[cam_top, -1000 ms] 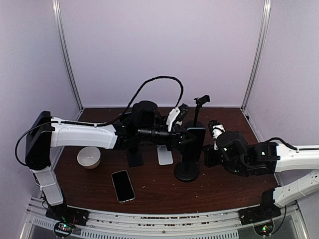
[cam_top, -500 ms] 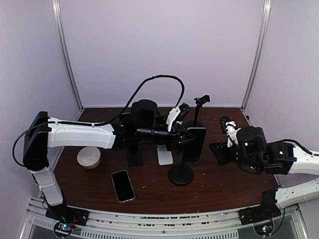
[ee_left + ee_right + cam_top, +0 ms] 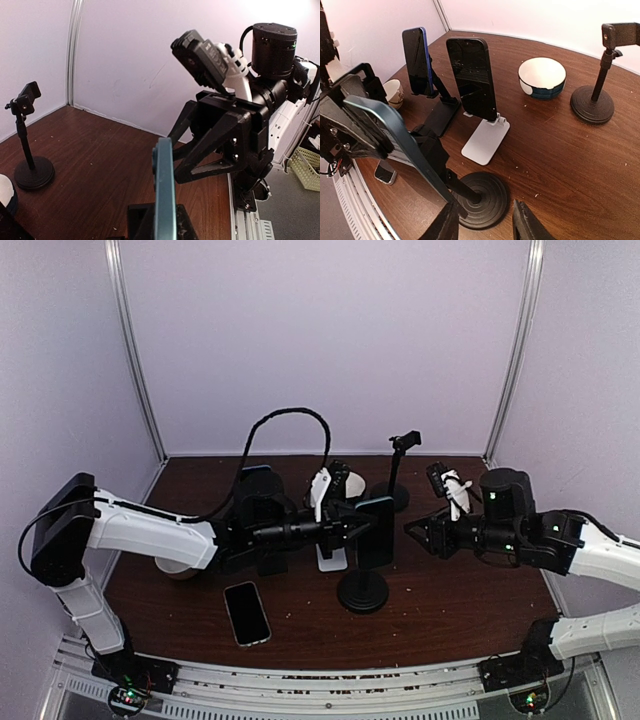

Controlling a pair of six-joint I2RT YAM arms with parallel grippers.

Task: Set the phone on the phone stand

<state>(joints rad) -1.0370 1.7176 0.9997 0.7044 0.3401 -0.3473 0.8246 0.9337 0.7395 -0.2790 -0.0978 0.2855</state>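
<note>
I've got the left gripper (image 3: 350,530) clamped on the phone (image 3: 377,532) atop the stand (image 3: 362,592); my right gripper (image 3: 418,530) hangs beside it, jaws apart, empty.

Soft, even light comes from overhead, tinting the pale walls (image 3: 330,340) lilac and leaving only faint shadows on the dark table (image 3: 450,590). The top view is crisp. The right wrist view bows the table's far edge. In the left wrist view the phone (image 3: 164,200) near the lens blurs, and the upper wall washes out white.
</note>
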